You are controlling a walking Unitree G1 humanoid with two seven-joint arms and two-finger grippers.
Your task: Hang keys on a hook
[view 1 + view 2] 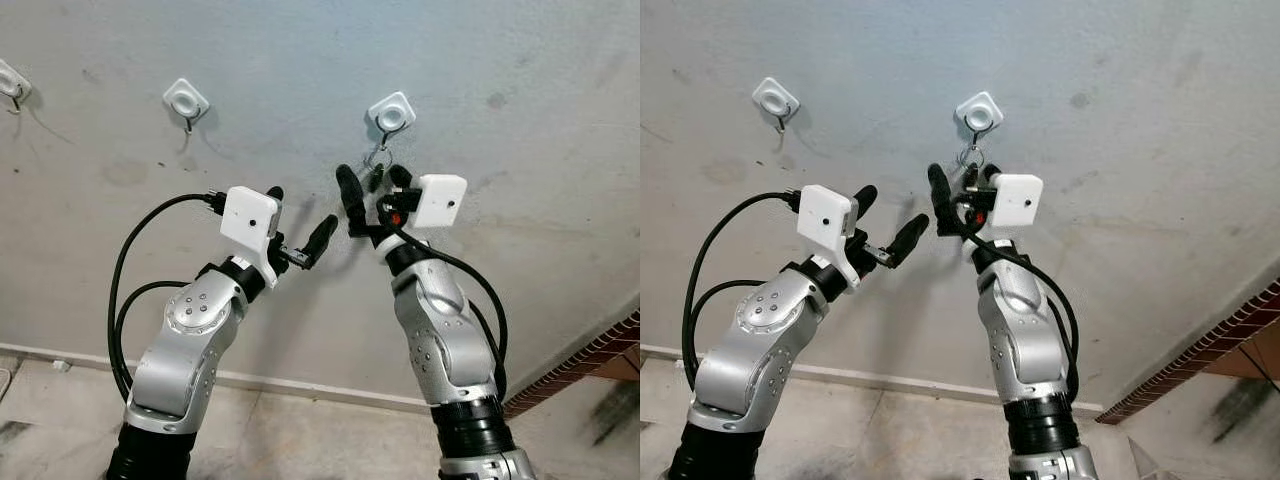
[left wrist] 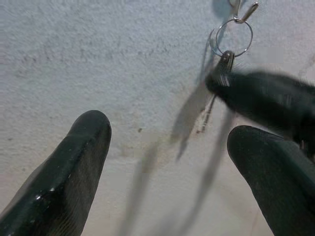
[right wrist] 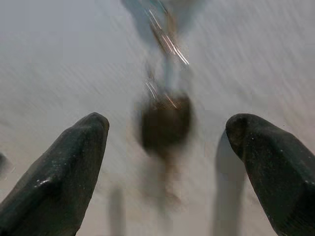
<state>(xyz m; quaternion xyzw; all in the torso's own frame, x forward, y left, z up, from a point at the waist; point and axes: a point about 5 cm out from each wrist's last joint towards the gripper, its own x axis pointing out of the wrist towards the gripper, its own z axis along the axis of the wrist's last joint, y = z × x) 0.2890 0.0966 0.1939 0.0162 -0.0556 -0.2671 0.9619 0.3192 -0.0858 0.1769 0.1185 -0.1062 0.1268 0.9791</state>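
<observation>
The keys (image 1: 377,160) hang by a silver ring (image 2: 231,37) from the white wall hook (image 1: 390,112). In the right wrist view the dark key head (image 3: 165,120) is blurred and dangles between the two fingers, touching neither. My right gripper (image 1: 375,190) is raised to the wall just below that hook, open, with a finger on each side of the keys. My left gripper (image 1: 300,215) is held up to the left of it, open and empty, pointing toward the keys. One right fingertip (image 2: 266,96) crosses the left wrist view under the ring.
A second white hook (image 1: 186,100) sits bare on the wall to the left, and a third (image 1: 8,80) is at the far left edge. A brick edge (image 1: 590,360) runs at lower right. Skirting board and tiled floor (image 1: 300,420) lie below.
</observation>
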